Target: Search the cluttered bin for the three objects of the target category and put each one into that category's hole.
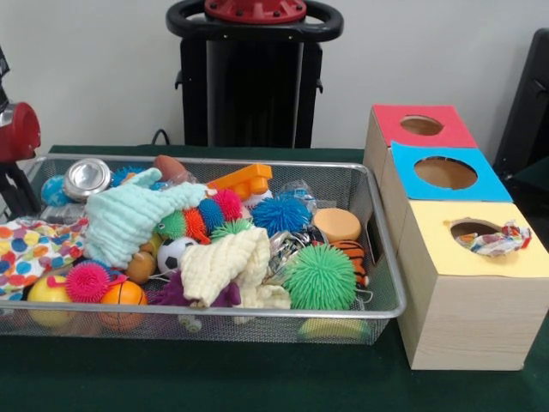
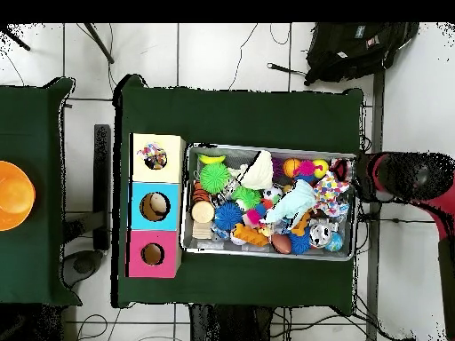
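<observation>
A wire mesh bin (image 1: 386,249) (image 2: 271,148) is heaped with toys. Among them are a green spiky ball (image 1: 320,276), a blue spiky ball (image 1: 280,215), a pink spiky ball (image 1: 87,281), a mint cloth (image 1: 129,219), a cream cloth (image 1: 227,266), an orange block (image 1: 243,180) and a metal can (image 1: 86,178). Beside the bin stands a wooden box (image 1: 463,318) with a red hole (image 1: 421,125), a blue hole (image 1: 445,172) and a yellow hole (image 1: 472,228). A crumpled patterned piece (image 1: 497,239) (image 2: 154,157) sticks out of the yellow hole. The arm's red and black end (image 1: 15,137) (image 2: 391,176) hangs just outside the bin's far end from the box.
The bin also holds a dotted colourful cloth (image 1: 30,245), a soccer ball (image 1: 176,253), an orange ball (image 1: 123,293) and an orange round lid (image 1: 337,225). In the overhead view an orange bowl (image 2: 13,195) sits on a second table and a black backpack (image 2: 355,44) lies on the floor.
</observation>
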Robot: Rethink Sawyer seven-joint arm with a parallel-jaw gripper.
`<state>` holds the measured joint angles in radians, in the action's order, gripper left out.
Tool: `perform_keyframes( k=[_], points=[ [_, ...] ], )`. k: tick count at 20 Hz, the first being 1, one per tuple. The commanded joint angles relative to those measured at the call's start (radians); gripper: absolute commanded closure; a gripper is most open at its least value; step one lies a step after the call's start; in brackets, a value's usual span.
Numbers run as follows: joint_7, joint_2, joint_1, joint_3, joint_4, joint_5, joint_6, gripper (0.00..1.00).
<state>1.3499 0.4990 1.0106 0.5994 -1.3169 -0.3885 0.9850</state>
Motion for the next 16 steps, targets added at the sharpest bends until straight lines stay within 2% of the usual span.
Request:
perform_keyframes(
  k=[1, 3, 4, 11, 16],
  points=[
    [-0.063, 0.014, -0.02, -0.006, -0.093, -0.012, 0.02, 1.0],
    [-0.087, -0.012, -0.028, -0.009, -0.055, -0.025, 0.032, 1.0],
    [-0.068, -0.019, -0.027, -0.011, -0.048, -0.013, 0.028, 0.0],
    [-0.071, -0.052, -0.053, -0.038, 0.036, -0.047, 0.042, 0.0],
    [-0.05, -0.077, -0.057, -0.053, 0.059, -0.068, -0.033, 0.0]
  ],
)
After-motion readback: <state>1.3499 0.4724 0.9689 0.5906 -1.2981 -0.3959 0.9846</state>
